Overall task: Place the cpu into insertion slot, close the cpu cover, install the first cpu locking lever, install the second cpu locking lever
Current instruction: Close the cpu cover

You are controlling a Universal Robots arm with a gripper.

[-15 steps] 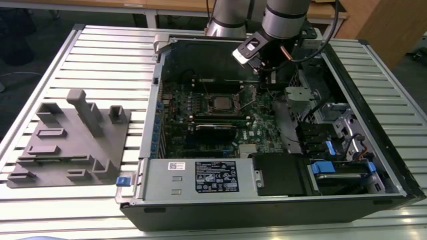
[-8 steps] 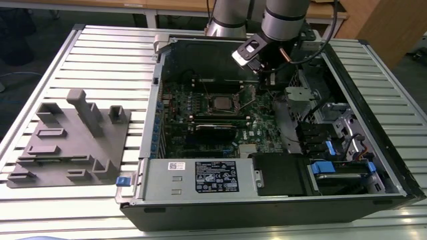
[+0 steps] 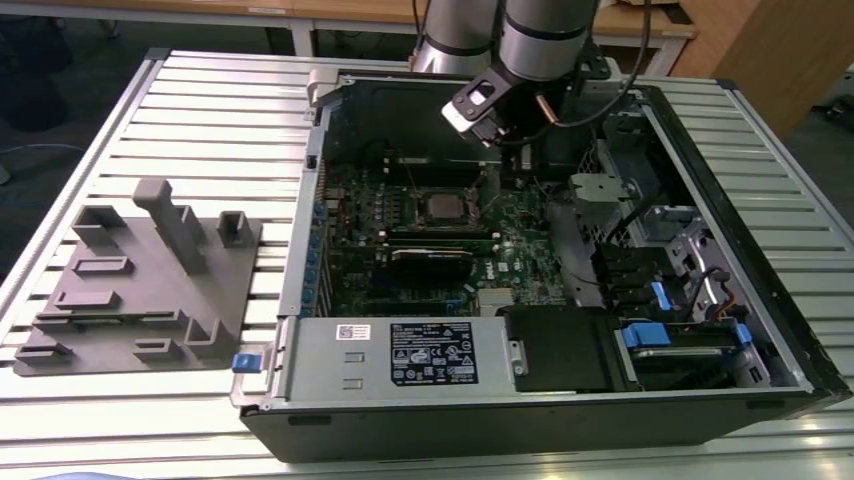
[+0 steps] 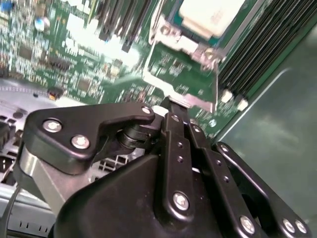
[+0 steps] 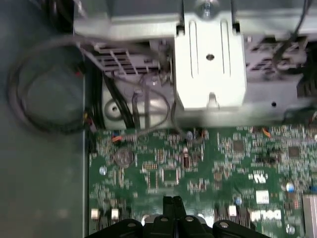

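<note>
Second wrist view — the tool (image 4: pixel 172 110), clenched empty, hangs near the cpu cover (image 4: pixel 184 43) — cpu (image 4: pixel 210 15) showing through its window.

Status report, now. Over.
Gripper shut, empty, low over board. Cpu seated on board, near gripper. Nothing in the way.

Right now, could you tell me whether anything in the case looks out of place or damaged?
Nothing stands out. The cpu lies flat and square on the green board, the gripper is shut near it, and I see no loose or damaged parts.
</note>
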